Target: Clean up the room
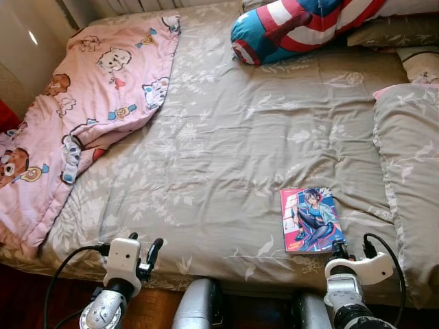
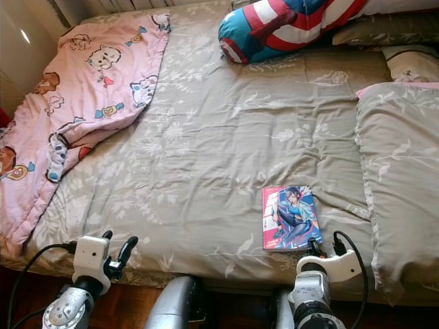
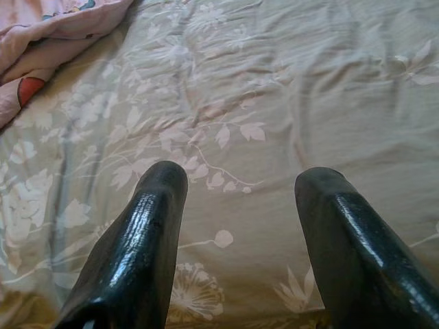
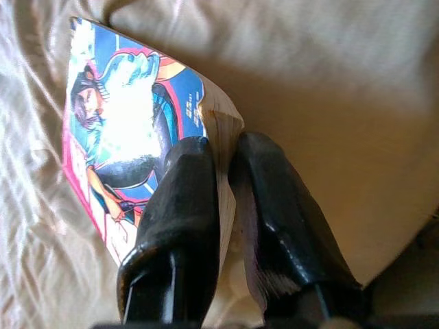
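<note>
My right hand point(image 4: 223, 154) is clamped on the comic book's point(image 1: 312, 219) near edge — left hand point(image 3: 240, 185) hovers apart over the bed point(image 1: 226, 151).

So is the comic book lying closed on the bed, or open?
Closed: the comic book lies flat, cover up, on the bedspread, with the right gripper pinching its near edge.

Glossy paper cover on the comic book point(image 1: 313, 220); matt, creased cloth bedspread point(image 1: 226, 144); shiny black fingers point(image 3: 140, 247).

Head cameras look down on the bed point(image 1: 226, 157); wrist cameras hover close above it.
</note>
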You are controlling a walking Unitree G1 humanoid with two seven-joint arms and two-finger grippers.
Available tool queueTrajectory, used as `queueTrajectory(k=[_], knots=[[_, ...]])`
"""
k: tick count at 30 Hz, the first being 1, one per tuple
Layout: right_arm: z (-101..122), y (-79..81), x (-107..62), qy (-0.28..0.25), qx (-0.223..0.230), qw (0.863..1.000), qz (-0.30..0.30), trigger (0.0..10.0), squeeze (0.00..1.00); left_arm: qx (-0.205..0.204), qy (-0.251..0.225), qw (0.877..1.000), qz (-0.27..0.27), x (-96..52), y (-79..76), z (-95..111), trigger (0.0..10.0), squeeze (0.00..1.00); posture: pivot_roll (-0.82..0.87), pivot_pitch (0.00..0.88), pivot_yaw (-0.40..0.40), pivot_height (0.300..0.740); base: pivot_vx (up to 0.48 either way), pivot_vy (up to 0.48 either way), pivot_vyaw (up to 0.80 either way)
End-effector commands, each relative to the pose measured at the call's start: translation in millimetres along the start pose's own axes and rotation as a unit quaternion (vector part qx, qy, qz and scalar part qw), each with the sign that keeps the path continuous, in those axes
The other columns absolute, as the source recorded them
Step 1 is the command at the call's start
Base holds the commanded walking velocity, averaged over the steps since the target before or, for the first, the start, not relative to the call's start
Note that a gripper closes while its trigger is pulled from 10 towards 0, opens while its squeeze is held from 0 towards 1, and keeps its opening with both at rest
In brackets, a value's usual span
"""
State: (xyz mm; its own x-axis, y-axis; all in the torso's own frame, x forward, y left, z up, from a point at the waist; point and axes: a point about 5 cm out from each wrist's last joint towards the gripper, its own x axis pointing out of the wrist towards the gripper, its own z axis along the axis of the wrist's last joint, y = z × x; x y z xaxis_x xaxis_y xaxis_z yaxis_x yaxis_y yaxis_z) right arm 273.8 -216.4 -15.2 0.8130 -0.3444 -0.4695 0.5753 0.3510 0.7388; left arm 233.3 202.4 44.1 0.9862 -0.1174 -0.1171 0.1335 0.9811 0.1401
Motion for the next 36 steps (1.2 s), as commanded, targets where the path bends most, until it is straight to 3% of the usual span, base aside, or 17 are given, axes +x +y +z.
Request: queueTrajectory(k=[1,5,6,7,8,9,25,26,28,29,31,36], knots=[[-9.7,-17.6,-6.9,0.020,-0.002,0.999,-0.032,10.0,0.00,0.006,0.026,1.000,0.005,-8.7,6.5,-8.8,10.0,0.00,0.21,0.310,0.185,0.657,0.000,0.000,0.00],[-4.5,-20.4,-6.2,0.014,-0.001,0.999,-0.036,10.0,0.03,0.005,0.029,1.000,0.004,-9.4,5.8,-9.4,10.0,0.00,0.21,0.314,0.185,0.657,0.000,0.000,0.00],[-3.8,-20.9,-6.2,0.013,-0.002,0.999,-0.037,10.0,0.56,0.006,0.030,1.000,0.001,-9.7,5.3,-9.7,10.0,0.00,0.21,0.314,0.186,0.657,0.000,0.000,0.00],[-3.2,-21.4,-6.1,0.013,-0.003,0.999,-0.038,10.0,0.73,0.006,0.031,1.000,-0.002,-10.1,4.7,-10.3,10.0,0.00,0.20,0.314,0.185,0.657,0.000,0.000,0.00],[-2.8,-21.8,-6.1,0.013,-0.004,0.999,-0.039,10.0,0.73,0.007,0.032,0.999,-0.004,-10.5,4.3,-10.5,10.0,0.00,0.20,0.314,0.185,0.657,0.000,0.000,0.00],[-2.3,-22.6,-6.1,0.013,-0.007,0.999,-0.040,10.0,0.93,0.008,0.033,0.999,-0.004,-11.2,4.6,-11.1,10.0,0.00,0.20,0.314,0.185,0.657,0.000,0.000,0.00],[-20.4,-34.7,-15.0,0.052,-0.027,0.996,-0.062,10.0,0.87,0.021,0.039,0.999,-0.011,-8.8,4.3,-12.8,10.0,0.00,0.20,0.293,0.182,0.657,0.000,0.000,0.00],[-21.1,-34.5,-15.2,0.053,-0.029,0.996,-0.061,10.0,0.83,0.020,0.039,0.999,-0.010,-8.2,3.9,-13.0,10.0,0.00,0.20,0.289,0.180,0.657,0.000,0.000,0.00],[-22.3,-33.5,-15.5,0.054,-0.034,0.996,-0.054,10.0,0.47,0.017,0.038,0.999,-0.009,-6.7,3.0,-13.0,10.0,0.00,0.19,0.286,0.177,0.657,0.000,0.000,0.00],[-22.3,-32.1,-15.4,0.052,-0.035,0.997,-0.047,10.0,0.00,0.016,0.038,0.999,-0.009,-5.6,2.5,-13.1,10.0,0.00,0.19,0.282,0.174,0.657,0.000,0.000,0.00],[-23.0,-31.0,-15.6,0.050,-0.038,0.997,-0.039,10.0,0.00,0.015,0.037,0.999,-0.008,-4.5,2.0,-13.2,10.0,0.00,0.18,0.276,0.168,0.657,0.000,0.000,0.00],[-20.2,-28.9,-17.6,0.030,-0.110,0.993,0.001,10.0,0.00,0.003,0.033,0.999,-0.005,5.0,-3.6,-14.0,10.0,0.00,0.13,0.248,0.143,0.657,0.000,0.000,0.00]])
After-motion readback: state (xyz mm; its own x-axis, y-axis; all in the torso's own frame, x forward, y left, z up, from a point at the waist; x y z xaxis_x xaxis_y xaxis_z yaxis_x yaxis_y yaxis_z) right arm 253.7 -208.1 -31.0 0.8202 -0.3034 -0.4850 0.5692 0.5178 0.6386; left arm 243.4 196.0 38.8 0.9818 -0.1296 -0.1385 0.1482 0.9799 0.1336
